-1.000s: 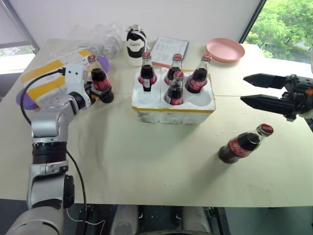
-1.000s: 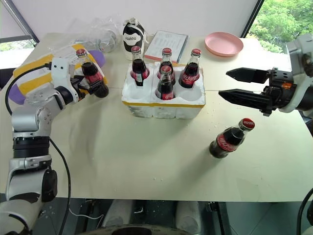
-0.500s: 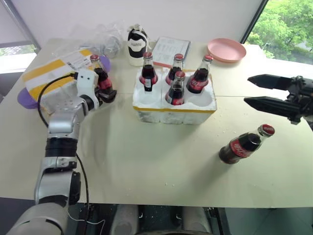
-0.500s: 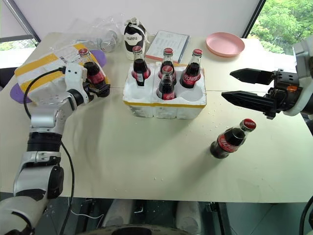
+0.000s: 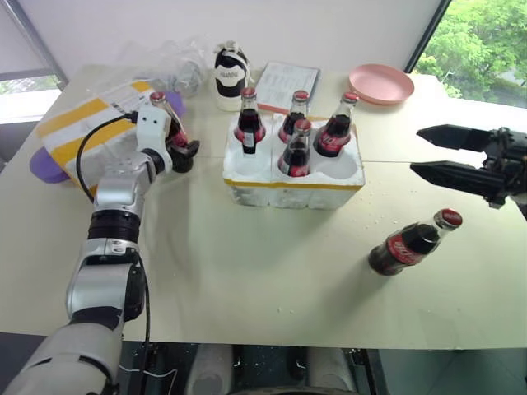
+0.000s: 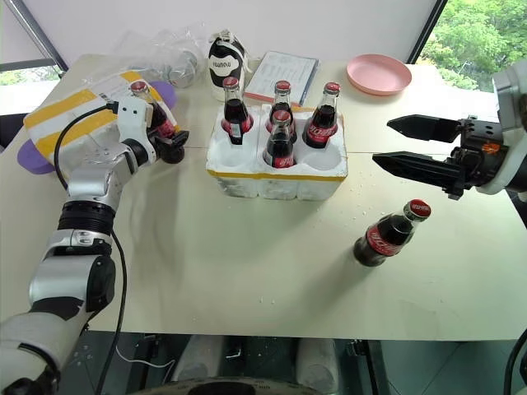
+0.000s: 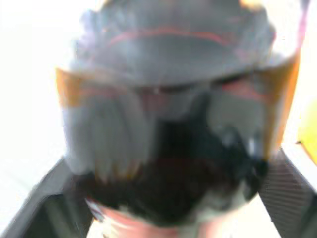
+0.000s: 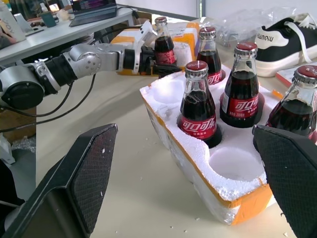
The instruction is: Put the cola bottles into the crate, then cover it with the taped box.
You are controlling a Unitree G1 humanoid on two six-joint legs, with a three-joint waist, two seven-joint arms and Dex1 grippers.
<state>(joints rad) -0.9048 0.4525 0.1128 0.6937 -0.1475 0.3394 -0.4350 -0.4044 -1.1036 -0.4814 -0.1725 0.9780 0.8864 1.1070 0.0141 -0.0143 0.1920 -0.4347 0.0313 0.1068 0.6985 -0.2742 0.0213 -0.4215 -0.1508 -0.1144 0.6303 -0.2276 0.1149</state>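
The crate (image 5: 288, 188), a low white styrofoam block with a yellow band, stands mid-table with several cola bottles (image 5: 296, 150) upright in its wells; its two front corner wells are empty. Left of it another cola bottle (image 5: 167, 122) stands beside the taped box (image 5: 78, 132). My left gripper (image 5: 183, 152) is shut on this bottle's lower body, which fills the left wrist view (image 7: 168, 124). One more cola bottle (image 5: 405, 247) stands at the right. My right gripper (image 5: 417, 150) hangs open above and beyond it, holding nothing.
Along the far edge are a black-and-white shoe (image 5: 229, 76), a booklet (image 5: 284, 85), a pink plate (image 5: 379, 82) and crumpled clear plastic (image 5: 169, 70). A purple item (image 5: 43, 167) sticks out from under the taped box. Styrofoam crumbs dot the table.
My left arm has moved to the right, bringing its gripper in around the standing bottle by the taped box. The right gripper and the bottle at the right have not moved.
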